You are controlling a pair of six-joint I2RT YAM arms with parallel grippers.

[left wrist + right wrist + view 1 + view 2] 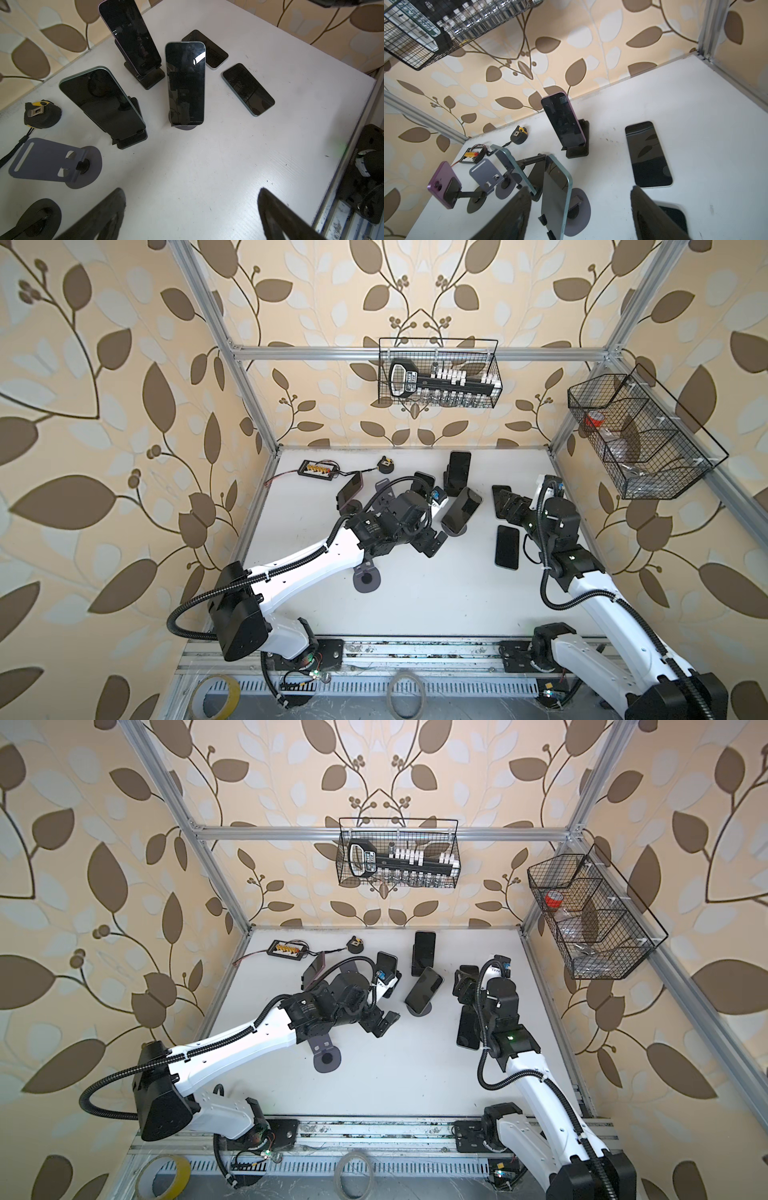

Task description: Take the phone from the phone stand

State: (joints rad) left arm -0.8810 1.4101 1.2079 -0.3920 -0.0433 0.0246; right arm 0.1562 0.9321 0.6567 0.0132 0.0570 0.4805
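Four phones stand on phone stands. A teal-edged phone (pixel 461 510) (pixel 556 197) leans on a grey round-based stand (pixel 581 209) mid-table. My right gripper (pixel 509 506) (pixel 579 188) is open just right of it, touching nothing. In the right wrist view the phone shows ahead of the fingers, nearer one of them. My left gripper (pixel 433 543) (pixel 191 190) hangs open and empty in front of the same phone (pixel 185 83). Another phone (pixel 459 470) sits on a black stand behind. A purple phone (pixel 349 491) is on a stand at the left.
Two phones lie flat on the right (pixel 507 547) (pixel 648 153). An empty grey stand (pixel 366 574) sits under the left arm. A charger board (pixel 318 467) and tape measure (pixel 386 466) are at the back left. Wire baskets (pixel 440 373) (pixel 644 435) hang on the frame.
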